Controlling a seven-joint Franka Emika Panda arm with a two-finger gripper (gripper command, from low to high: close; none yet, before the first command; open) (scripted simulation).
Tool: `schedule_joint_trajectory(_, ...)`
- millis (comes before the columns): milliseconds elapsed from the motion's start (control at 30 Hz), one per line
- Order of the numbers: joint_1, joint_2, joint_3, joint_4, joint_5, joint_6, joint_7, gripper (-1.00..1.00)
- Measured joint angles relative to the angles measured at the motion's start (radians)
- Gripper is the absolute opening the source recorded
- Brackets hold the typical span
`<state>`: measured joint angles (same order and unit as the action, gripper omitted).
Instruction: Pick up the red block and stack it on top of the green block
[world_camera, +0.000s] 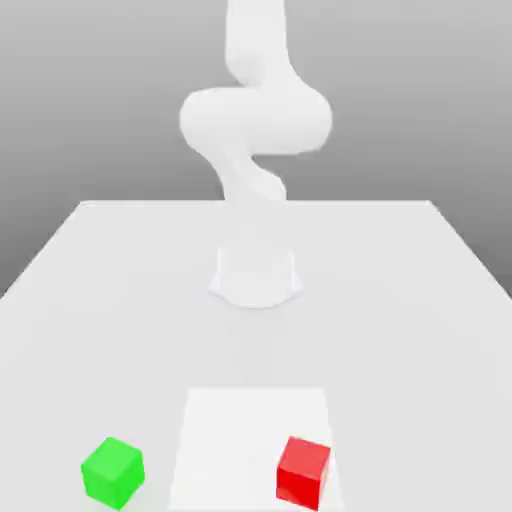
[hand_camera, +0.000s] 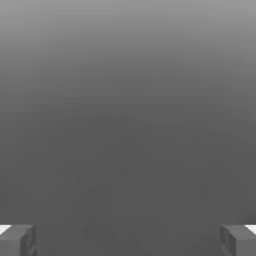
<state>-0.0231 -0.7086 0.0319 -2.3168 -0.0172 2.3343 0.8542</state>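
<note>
The red block (world_camera: 303, 473) sits on the right part of a white square (world_camera: 240, 445) in the exterior view. The green block (world_camera: 113, 473) rests well apart on the table (world_camera: 380, 330), toward that view's left. My gripper (hand_camera: 128, 241) is wide open.

The red block (world_camera: 303, 473) is sitting on the desk's (world_camera: 120, 330) pale square, the green block (world_camera: 113, 473) lying toward the exterior view's left.

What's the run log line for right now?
jaws: apart, empty | red block: on white square, unstacked | green block: on table, nothing on top
</note>
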Motion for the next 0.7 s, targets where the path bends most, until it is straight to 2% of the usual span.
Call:
schedule_joint_trajectory(367, -0.081, 0.407, 0.119, -0.074, -0.083, 0.152, 0.245, 0.00)
schedule_joint_trajectory(700, -0.077, 0.765, 0.150, -0.142, -0.114, 0.290, 0.433, 0.00)
